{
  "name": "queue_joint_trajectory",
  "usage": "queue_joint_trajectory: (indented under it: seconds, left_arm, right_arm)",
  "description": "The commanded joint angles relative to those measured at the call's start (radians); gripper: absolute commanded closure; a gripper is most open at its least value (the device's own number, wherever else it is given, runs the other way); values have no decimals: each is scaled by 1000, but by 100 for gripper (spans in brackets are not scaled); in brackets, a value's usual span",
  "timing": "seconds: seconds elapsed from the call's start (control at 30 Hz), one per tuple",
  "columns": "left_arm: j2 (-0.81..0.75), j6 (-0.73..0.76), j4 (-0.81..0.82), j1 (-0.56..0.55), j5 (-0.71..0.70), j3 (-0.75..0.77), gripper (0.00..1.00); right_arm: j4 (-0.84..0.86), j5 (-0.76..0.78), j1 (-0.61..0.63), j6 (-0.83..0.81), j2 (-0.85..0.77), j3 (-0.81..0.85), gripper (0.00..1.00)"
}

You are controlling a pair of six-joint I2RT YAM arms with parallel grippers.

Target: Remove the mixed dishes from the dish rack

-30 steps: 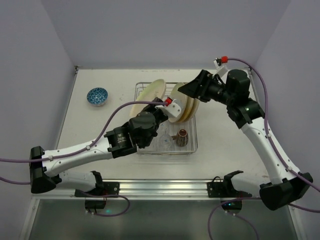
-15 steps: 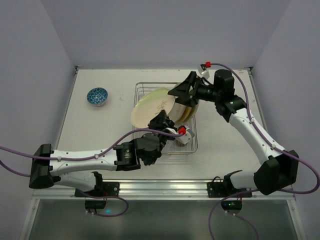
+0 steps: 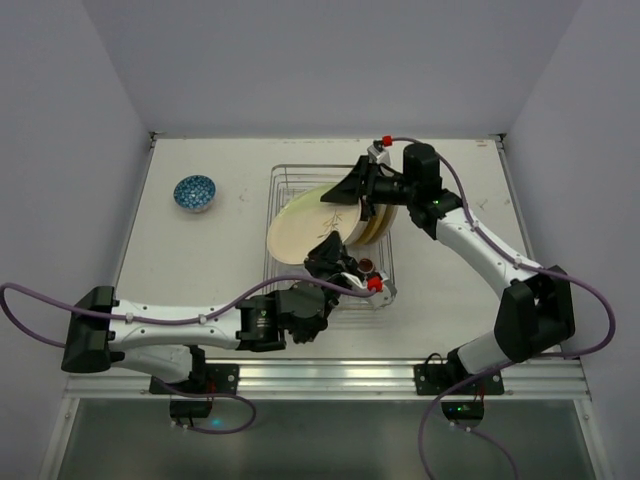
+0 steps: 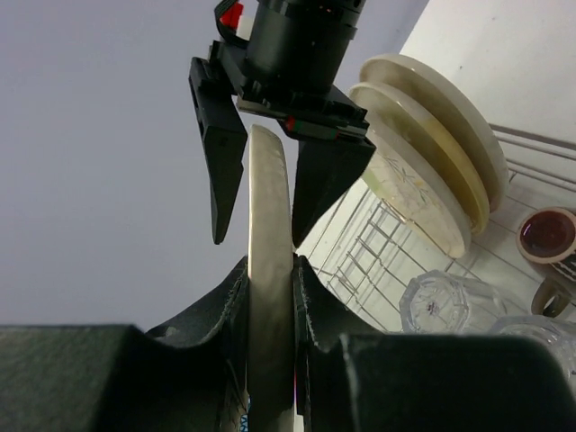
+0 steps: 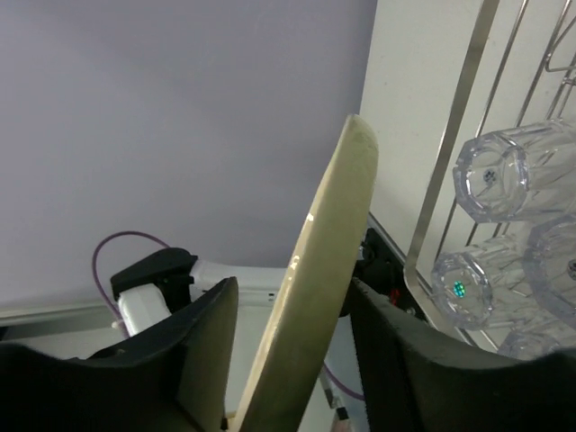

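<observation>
We judge this a handover of one cream plate, held on edge over the 9 o'clock side of the dish rack. Our left claw pinches its rim at about 5 o'clock. Our right claw straddles the rim near 1 o'clock, jaws parted with gaps on both sides. Next, the right must close squarely before the left lets go, then carry the plate to the counter, clear of the racked plates.
</observation>
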Motion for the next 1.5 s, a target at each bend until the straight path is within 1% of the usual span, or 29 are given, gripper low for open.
queue_joint_trajectory:
  seconds: [0.0, 0.03, 0.07, 0.13, 0.17, 0.2, 0.23, 0.33, 0.47, 0.5, 0.57, 0.6, 0.63, 0.67, 0.73, 0.93, 1.0, 1.1, 1.17, 1.2, 1.23, 1.27, 1.3, 1.33, 1.4, 1.43, 1.47]
  left_arm:
    - [-36, 90, 120, -7, -17, -3, 100]
    - [-39, 90, 122, -7, -15, -6, 100]
    - [-42, 92, 127, -7, -14, -14, 100]
    - [-52, 89, 127, -7, -11, -20, 100]
    - [-53, 87, 127, -5, -11, -26, 100]
    - [-56, 87, 125, -7, -9, -29, 100]
    - [-55, 84, 122, -7, -9, -29, 100]
    - [-55, 72, 105, -7, -15, -29, 100]
    - [-47, 56, 91, -5, -38, -20, 100]
    - [-41, 47, 87, -4, -54, -18, 96]
    - [-38, 18, 81, 6, -60, -23, 77]
    - [-39, 1, 73, 10, -63, -24, 62]
    - [-42, -40, 56, 15, -58, -26, 52]
    - [-49, -60, 39, 25, -55, -26, 26]
    - [-58, -85, 27, 35, -51, -34, 1]
    - [-107, -129, -13, 39, -37, -18, 0]
    - [-116, -137, -14, 44, -37, -18, 0]
    - [-118, -157, -24, 52, -63, -3, 0]
    - [-121, -180, -28, 78, -83, 17, 0]
    - [-121, -228, -72, 90, -92, 52, 0]
    - [-122, -253, -94, 120, -94, 69, 0]
    - [-127, -275, -108, 140, -98, 86, 0]
    - [-125, -336, -160, 160, -106, 129, 0]
    - [-121, -368, -191, 202, -106, 153, 0]
    - [-106, -448, -276, 237, -159, 228, 0]
    - [-87, -483, -318, 262, -176, 261, 0]
    - [-76, -529, -444, 272, -222, 294, 0]
  right_arm:
    - [95, -55, 0, 58, -3, 3, 48]
    - [101, -55, 0, 62, -5, -3, 52]
    - [120, -57, 0, 67, -11, -14, 60]
    - [138, -58, 0, 82, -18, -25, 69]
    - [149, -57, 1, 87, -26, -35, 84]
    - [151, -54, 0, 90, -29, -37, 94]
    - [151, -49, 0, 93, -34, -38, 100]
    - [161, -43, -2, 101, -44, -40, 100]
    - [320, -26, -26, 186, -74, -110, 100]
    - [341, -15, -34, 202, -81, -117, 100]
    - [359, 5, -54, 205, -92, -130, 100]
    - [367, 15, -62, 210, -100, -137, 100]
    - [376, 37, -68, 210, -113, -138, 100]
    - [375, 48, -80, 208, -120, -138, 100]
    - [367, 62, -106, 208, -123, -131, 100]
    - [266, 88, -183, 187, -106, -16, 100]
    - [264, 92, -198, 193, -95, 3, 100]
    - [221, 152, -259, 185, -113, 23, 100]
    - [220, 176, -341, 193, -130, 12, 100]
    - [215, 196, -373, 200, -147, 8, 100]
    - [215, 206, -444, 206, -153, -9, 100]
    - [217, 210, -473, 213, -159, -17, 100]
    - [217, 215, -505, 220, -169, -25, 100]
    - [220, 221, -560, 222, -175, -46, 100]
    - [212, 253, -615, 219, -199, -74, 100]
    - [218, 265, -666, 217, -207, -112, 100]
    - [218, 278, -690, 204, -215, -130, 100]
